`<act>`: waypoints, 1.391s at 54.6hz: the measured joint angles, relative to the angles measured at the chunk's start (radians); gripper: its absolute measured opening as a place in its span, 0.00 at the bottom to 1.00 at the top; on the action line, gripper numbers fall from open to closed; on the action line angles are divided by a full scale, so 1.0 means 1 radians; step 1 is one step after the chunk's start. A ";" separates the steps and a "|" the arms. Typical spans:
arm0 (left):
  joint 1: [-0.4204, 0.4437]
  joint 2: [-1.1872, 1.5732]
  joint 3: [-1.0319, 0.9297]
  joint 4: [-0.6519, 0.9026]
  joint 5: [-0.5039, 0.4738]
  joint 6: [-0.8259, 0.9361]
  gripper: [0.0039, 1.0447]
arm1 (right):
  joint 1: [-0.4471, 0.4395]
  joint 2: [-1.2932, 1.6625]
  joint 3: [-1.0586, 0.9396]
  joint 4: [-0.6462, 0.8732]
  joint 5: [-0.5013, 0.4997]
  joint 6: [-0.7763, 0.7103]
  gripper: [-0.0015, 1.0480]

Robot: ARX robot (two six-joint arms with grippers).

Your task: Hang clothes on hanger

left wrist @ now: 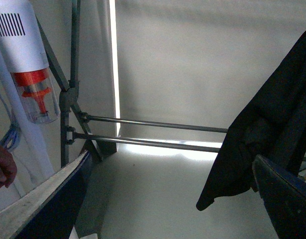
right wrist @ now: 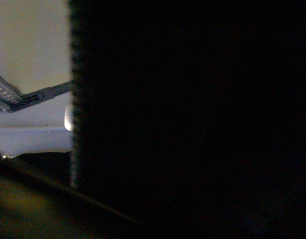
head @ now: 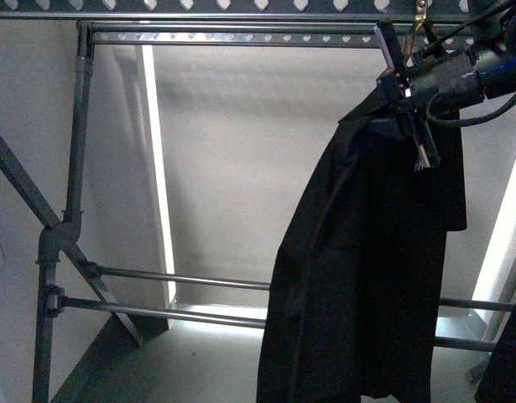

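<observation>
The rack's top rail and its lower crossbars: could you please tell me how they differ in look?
The top rail is a flat strip punched with heart-shaped holes; the lower crossbars are plain round rods without holes. The top rail runs across the frame's top, the lower crossbars low, partly hidden behind the black T-shirt. Both are grey metal and roughly horizontal.

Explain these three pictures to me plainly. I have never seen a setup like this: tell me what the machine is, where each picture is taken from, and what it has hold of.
This is a robot with two arms, each ending in a gripper, and three cameras. The front view looks out from the robot's body. There the right gripper is raised near the top rail of a dark grey metal clothes rack, which is punched with heart-shaped holes. A black garment hangs below the gripper, apparently held up by it; the exact grip is hidden. The left wrist view comes from the left arm's camera: it shows its open fingers, the rack's lower bars and the garment's edge. A white and orange appliance is at one side. The right wrist view is mostly dark.
</observation>
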 joint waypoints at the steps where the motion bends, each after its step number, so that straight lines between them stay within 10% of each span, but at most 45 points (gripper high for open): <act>1: 0.000 0.000 0.000 0.000 0.000 0.000 0.94 | -0.001 0.005 0.005 0.000 0.002 0.000 0.03; 35: 0.000 0.000 0.000 0.000 0.000 0.000 0.94 | -0.056 -0.071 -0.253 0.184 0.047 0.003 0.03; 59: 0.000 0.000 0.000 0.000 0.000 0.000 0.94 | -0.192 -0.376 -0.661 0.377 0.355 -0.280 0.67; 70: 0.000 0.000 0.000 0.000 0.000 0.000 0.94 | -0.373 -0.637 -0.917 0.393 0.305 -0.445 0.94; 76: 0.000 0.000 0.000 0.000 0.000 0.000 0.94 | -0.446 -0.771 -1.042 0.396 0.242 -0.515 0.92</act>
